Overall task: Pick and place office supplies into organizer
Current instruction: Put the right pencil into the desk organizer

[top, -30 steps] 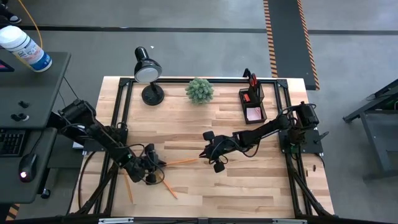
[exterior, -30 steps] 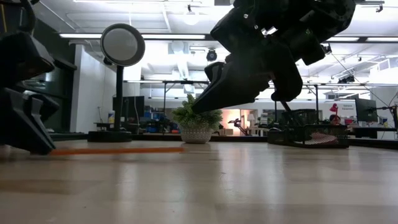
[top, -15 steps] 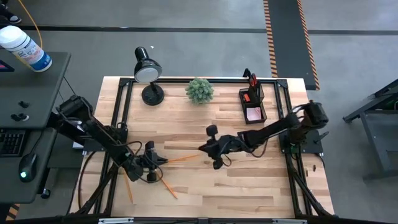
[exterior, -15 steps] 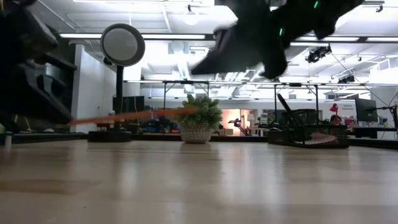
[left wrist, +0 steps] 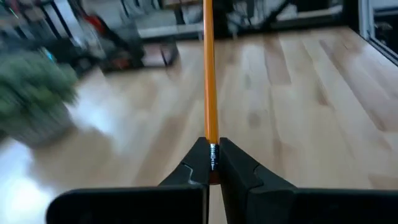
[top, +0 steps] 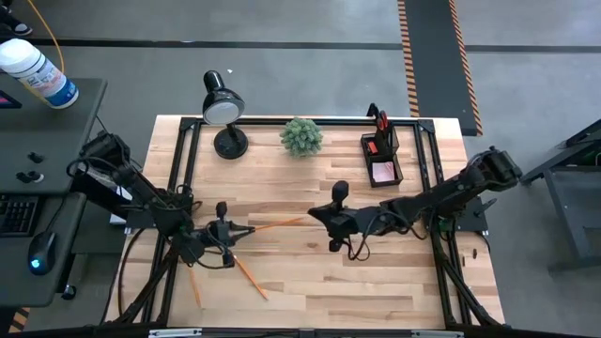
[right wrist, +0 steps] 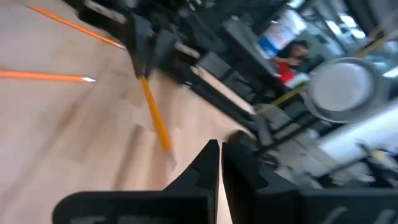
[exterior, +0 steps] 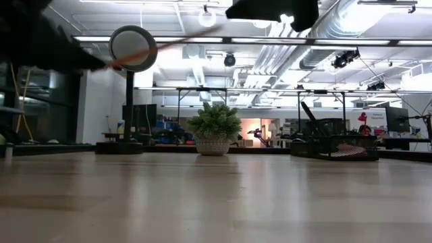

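One pencil (left wrist: 209, 74) is pinched by just its end in the closed left gripper (left wrist: 213, 163), while the empty right gripper (top: 314, 215) sits shut close by, so a bump could twist it loose.

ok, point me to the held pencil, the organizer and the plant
held pencil (left wrist: 210, 81), left wrist view, mid-shaft
organizer (top: 381, 148), high view, mesh wall
plant (top: 301, 136), high view, centre of the foliage

On the tabletop (top: 310, 272), the lamp (top: 223, 113), plant (top: 301, 136) and organizer (top: 381, 155) stand along the far edge, lamp leftmost, organizer rightmost. The left claw (top: 233, 232) is at front left with a pencil (top: 277, 224) clamped in it, pointing right toward the right claw (top: 314, 215) mid-table. Two pencils (top: 250, 276) lie near the front edge, below the left claw.
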